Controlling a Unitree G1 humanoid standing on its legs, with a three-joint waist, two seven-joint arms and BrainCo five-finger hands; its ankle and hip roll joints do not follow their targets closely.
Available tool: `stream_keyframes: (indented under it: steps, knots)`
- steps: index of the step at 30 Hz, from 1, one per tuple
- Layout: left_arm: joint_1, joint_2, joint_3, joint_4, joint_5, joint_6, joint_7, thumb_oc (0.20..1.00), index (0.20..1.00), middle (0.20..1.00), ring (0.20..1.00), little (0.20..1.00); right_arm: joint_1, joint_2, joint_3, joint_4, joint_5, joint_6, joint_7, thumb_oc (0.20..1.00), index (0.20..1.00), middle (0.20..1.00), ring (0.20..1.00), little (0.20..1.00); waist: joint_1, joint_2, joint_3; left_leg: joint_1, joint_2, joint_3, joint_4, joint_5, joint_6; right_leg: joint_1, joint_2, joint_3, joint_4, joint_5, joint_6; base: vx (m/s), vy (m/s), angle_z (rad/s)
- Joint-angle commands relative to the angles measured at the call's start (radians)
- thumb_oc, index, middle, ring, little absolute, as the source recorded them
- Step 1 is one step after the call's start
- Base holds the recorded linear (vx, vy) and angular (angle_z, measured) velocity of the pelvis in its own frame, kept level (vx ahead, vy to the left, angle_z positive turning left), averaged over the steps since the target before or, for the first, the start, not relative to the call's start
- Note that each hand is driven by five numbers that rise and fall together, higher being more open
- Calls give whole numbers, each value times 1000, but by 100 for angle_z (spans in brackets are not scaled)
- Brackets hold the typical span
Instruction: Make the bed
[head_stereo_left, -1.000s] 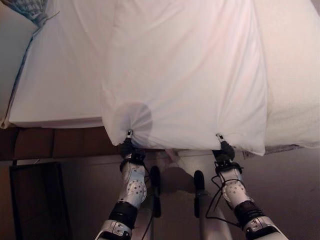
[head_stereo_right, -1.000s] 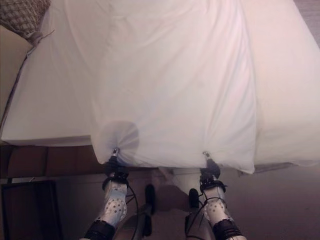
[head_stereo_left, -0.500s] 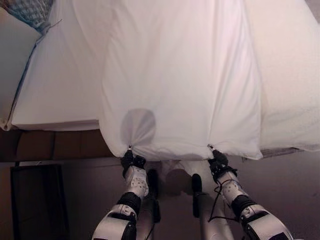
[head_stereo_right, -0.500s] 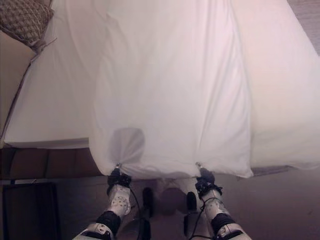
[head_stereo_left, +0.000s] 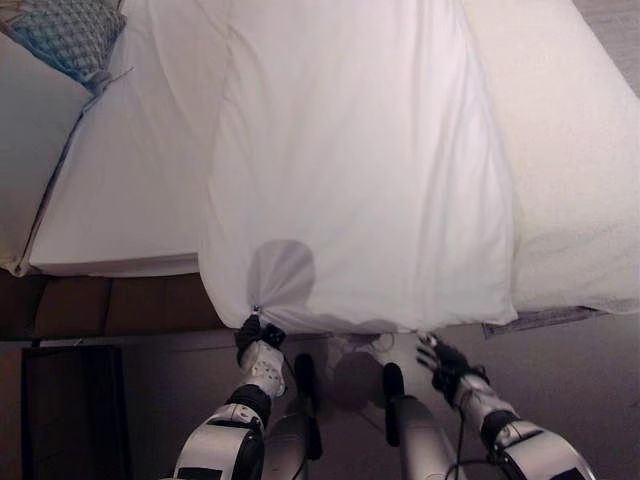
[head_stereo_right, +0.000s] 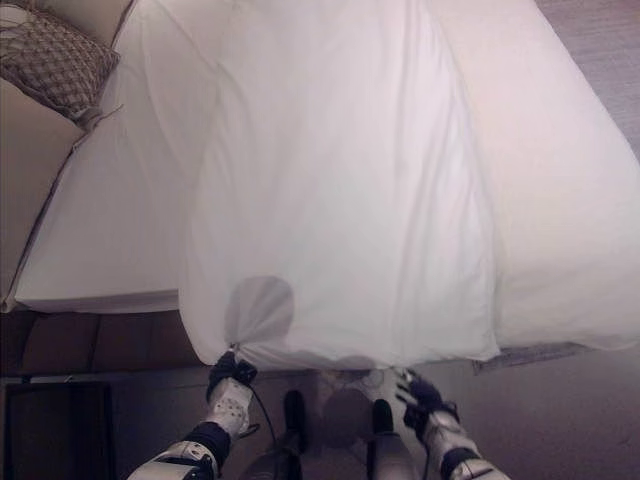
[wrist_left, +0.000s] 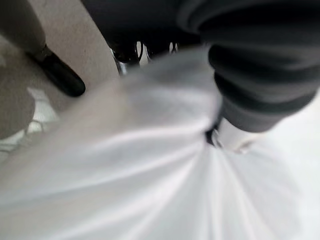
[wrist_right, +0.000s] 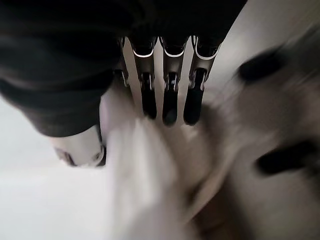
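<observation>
Two hands work at the side edge of the bed (head_stereo_left: 110, 215), where the white duvet (head_stereo_left: 360, 170) lies across the middle and overhangs that edge. The left hand (head_stereo_left: 256, 335) pinches a gathered bunch of the duvet's hem near its left corner, which is why creases fan out from that spot. The right hand (head_stereo_left: 443, 358) sits just below the hem with fingers (wrist_right: 169, 95) straight and spread, holding no cloth, so that side hangs slack.

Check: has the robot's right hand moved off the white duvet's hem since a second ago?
Yes. The right hand has let go, now open below the white duvet hem; the left hand keeps gripping.
</observation>
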Motion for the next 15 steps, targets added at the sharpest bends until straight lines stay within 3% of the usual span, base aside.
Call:
stream_keyframes:
  steps: [1,6,10,12,15]
  knots:
    - [147,43,62,128,-17,12,8,1000,1000,1000,1000,1000,52,28,24,-8,-46,16,4,1000,1000,1000,1000,1000,13,-65,30,19,-65,37,46,-103,23,42,-22,28,-246,201,78,0,0,0]
    - [201,53,4,51,28,1,-73,1000,1000,1000,1000,1000,86,24,29,-52,-30,4,44,1000,1000,1000,1000,1000,22,-68,21,36,-66,18,30,-96,22,63,-22,15,-255,196,78,12,-19,3]
    - [250,75,-82,6,176,0,-117,1000,1000,1000,1000,1000,117,19,21,-79,-7,-21,72,1000,1000,1000,1000,1000,29,-71,18,41,-68,8,21,-89,18,73,-22,2,-266,196,77,9,-36,14]
    - [314,107,-188,-130,340,-20,-130,1000,1000,1000,1000,1000,148,8,28,-151,-24,-50,79,1000,1000,1000,1000,1000,33,-70,21,36,-70,0,18,-84,16,73,-21,-4,-271,197,78,-5,-38,16]
    - [365,157,-256,-269,464,-33,-156,1000,1000,1000,1000,1000,178,-6,41,-241,-37,-75,82,1000,1000,1000,1000,1000,35,-69,23,33,-70,-4,15,-82,16,73,-22,-8,-275,197,80,-4,-18,5]
